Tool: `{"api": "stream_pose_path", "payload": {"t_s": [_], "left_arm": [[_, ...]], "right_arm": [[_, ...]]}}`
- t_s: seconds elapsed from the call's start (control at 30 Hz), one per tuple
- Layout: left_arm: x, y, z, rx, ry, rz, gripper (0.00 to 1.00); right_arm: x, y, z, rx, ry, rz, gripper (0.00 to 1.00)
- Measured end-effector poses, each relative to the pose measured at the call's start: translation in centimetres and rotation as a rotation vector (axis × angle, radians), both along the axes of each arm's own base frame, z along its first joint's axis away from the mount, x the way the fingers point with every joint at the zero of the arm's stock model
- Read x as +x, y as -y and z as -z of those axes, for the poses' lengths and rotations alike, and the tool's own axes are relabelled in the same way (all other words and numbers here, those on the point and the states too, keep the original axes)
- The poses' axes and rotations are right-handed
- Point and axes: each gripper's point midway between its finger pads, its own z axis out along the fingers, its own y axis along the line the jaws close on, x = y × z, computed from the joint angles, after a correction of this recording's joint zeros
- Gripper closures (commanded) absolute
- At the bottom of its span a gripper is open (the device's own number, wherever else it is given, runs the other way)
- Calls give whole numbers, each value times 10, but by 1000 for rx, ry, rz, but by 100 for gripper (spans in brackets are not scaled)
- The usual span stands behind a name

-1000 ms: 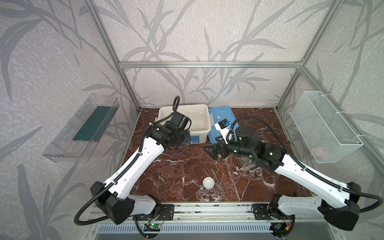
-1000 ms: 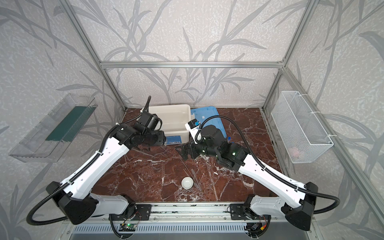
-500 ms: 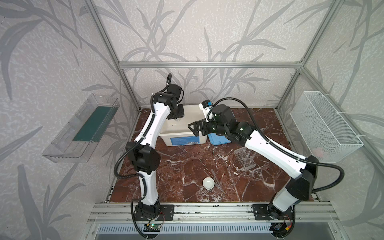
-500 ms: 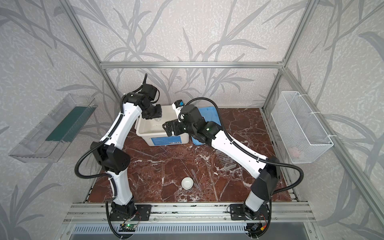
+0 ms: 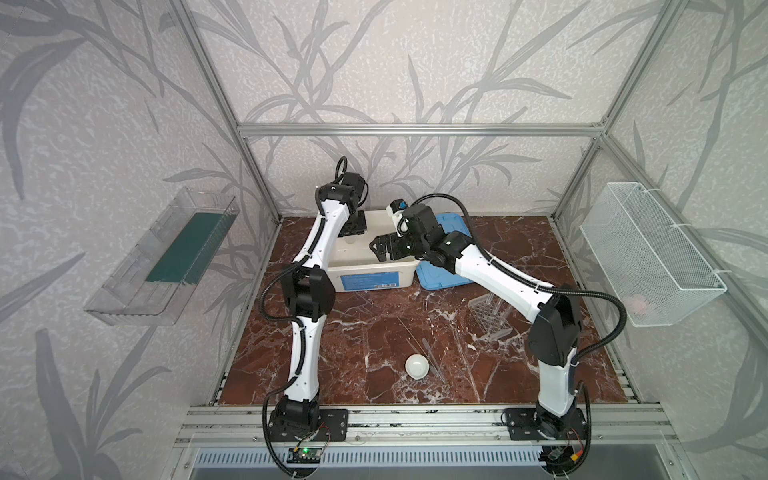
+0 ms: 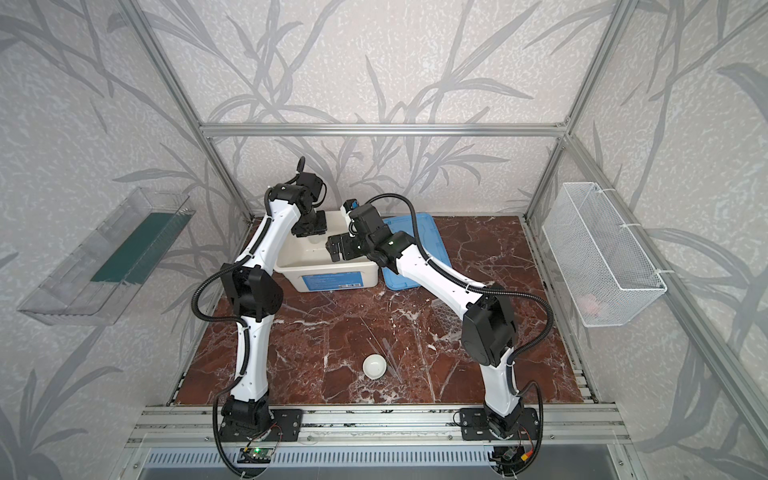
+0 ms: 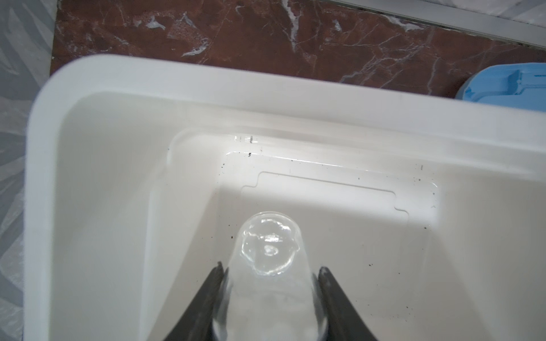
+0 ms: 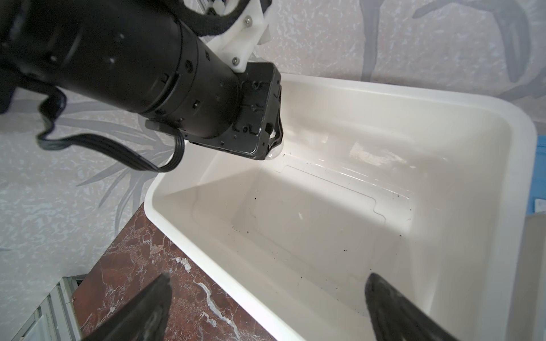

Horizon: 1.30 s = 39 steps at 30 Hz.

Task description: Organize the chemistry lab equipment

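Over the open white tub at the back of the worktop, the two arms meet. In both top views the left hand points down into the tub, but its own body hides what it carries.

The left wrist view shows it. Two dark fingers pinch the small clear beaker by its sides, with its round base turned toward the tub floor. Whether the base touches that floor cannot be told.

The right wrist view shows the same grip from the side, with only a sliver of glass below the left hand. It also shows the right hand spread wide with nothing between its fingers. That hand is above the tub's near rim, one tip over the worktop and the other over the tub's inside.

The top views show the rest. The blue lid lies flat just beside the tub. The gridded tube rack stands under the right arm. The small white dish sits toward the front, with the thin pipettes just beside it, all well apart from both hands.
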Motion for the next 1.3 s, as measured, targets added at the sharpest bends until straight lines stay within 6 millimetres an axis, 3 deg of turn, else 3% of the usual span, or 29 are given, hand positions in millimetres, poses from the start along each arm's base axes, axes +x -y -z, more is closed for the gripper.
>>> {"api": "stream_pose_path", "payload": {"t_s": [0.23,0.33,0.5,0.9,1.13,1.3], "left_arm": [[-4,-5,44,8,-66,-26,100],[-4,-5,52,6,-70,-37,100],[9,-5,58,3,-15,-54,100],[21,1,65,-58,84,-85,100],[-2,-1,64,-73,76,-99,100],[-9,1,67,-88,60,-103,100]], "right_arm": [[9,-10,9,12,11,-18,2],[13,-10,13,15,7,-17,2],[17,-12,10,39,23,-13,2],[17,-9,27,37,3,-6,3],[21,0,47,25,-32,11,3],[25,5,50,34,-44,32,3]]}}
